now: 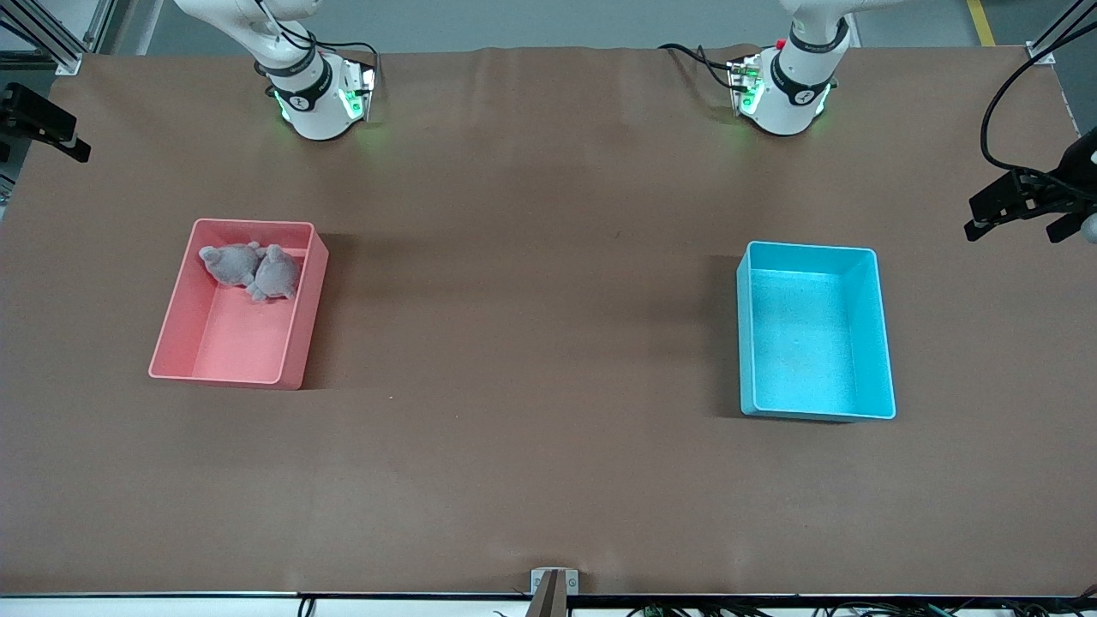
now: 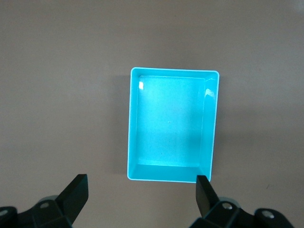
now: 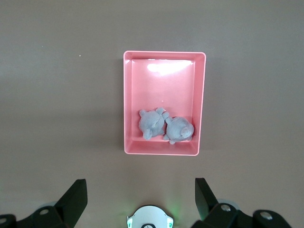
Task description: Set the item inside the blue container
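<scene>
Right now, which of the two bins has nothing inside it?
The blue container, toward the left arm's end of the table, shows only a bare floor. The pink bin holds two grey plush toys.

Robotics lab, paper-covered table (image 1: 548, 480), aluminium framing (image 1: 51, 34)

Bright, even overhead light — soft shadows, sharp focus throughout.

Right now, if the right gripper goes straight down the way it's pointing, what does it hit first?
The open right gripper points down at the table beside the pink bin. It would probably meet bare tabletop first, though depth is unclear.
</scene>
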Controlling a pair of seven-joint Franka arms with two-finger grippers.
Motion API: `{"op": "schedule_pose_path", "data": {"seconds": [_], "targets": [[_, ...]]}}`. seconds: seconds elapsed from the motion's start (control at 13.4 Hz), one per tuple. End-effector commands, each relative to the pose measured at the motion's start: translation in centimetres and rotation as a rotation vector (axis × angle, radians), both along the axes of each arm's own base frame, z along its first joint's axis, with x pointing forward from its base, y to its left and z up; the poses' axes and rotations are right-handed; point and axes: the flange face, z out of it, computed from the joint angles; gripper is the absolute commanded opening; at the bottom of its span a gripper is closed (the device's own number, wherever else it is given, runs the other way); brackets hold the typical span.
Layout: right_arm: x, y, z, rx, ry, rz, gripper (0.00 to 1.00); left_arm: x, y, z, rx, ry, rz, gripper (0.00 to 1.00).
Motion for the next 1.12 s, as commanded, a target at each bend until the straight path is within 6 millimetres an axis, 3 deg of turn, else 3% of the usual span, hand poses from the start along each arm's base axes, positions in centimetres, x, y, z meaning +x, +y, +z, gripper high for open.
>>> {"op": "schedule_pose_path", "data": {"seconds": [0.0, 1.04], "targets": [[-0.21, 0.24, 0.38, 0.025, -0.007, -0.082, 1.00, 0.31, -0.73, 0.44, -0.018, -0.018, -0.012, 1.00], [-0.03, -0.14, 0.09, 0.019, 0.003, -0.087, 1.00, 0.99, -0.65, 0.71, -0.021, -0.027, -0.012, 1.00]]}}
